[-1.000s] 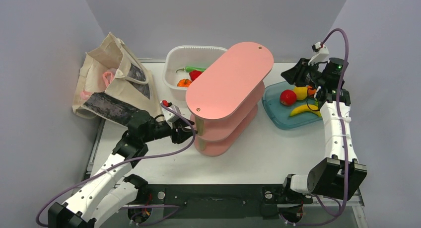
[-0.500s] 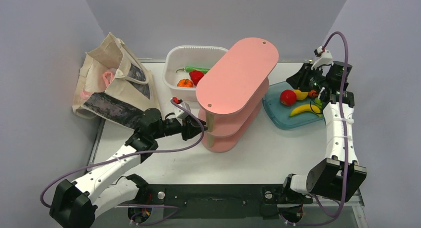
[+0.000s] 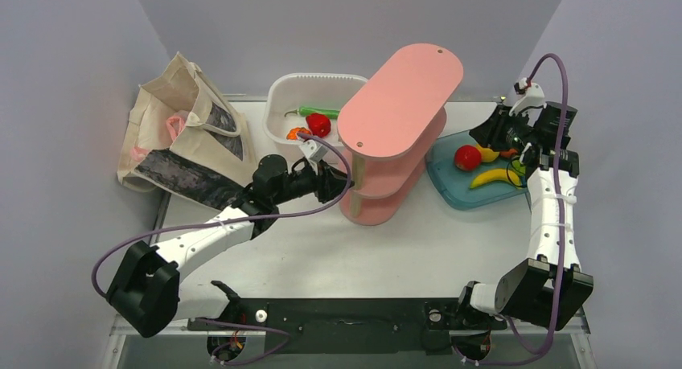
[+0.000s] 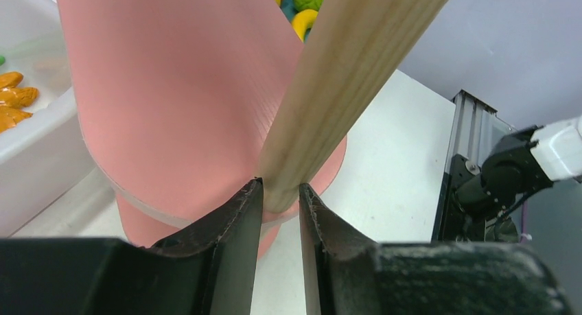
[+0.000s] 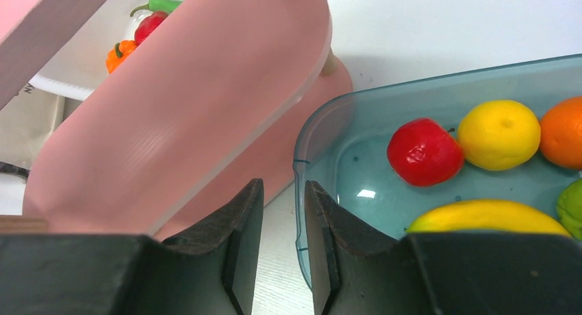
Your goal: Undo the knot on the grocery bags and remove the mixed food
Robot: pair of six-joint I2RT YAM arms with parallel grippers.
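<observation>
Left claw (image 4: 281, 188) pinches a wooden post (image 4: 343, 82) of the 3-tier pink shelf (image 3: 400, 100), above the middle tier. Risk: top-heavy shelf tips if hauled by 1 post, or the grip slides. Beige tote (image 3: 149, 116) slumps at the tabletop's (image 3: 402, 248) far-left corner. Right claw (image 5: 283, 184) hangs by the teal tray (image 5: 412, 82) rim, jaws narrowly apart; grip unclear. Pink bag (image 3: 174, 128) sits inside the tote, not yet untied; food unseen. No legible writing.

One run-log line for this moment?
left claw: shut on shelf post | right claw: at fruit tray rim, grip unclear | tote: untouched
</observation>
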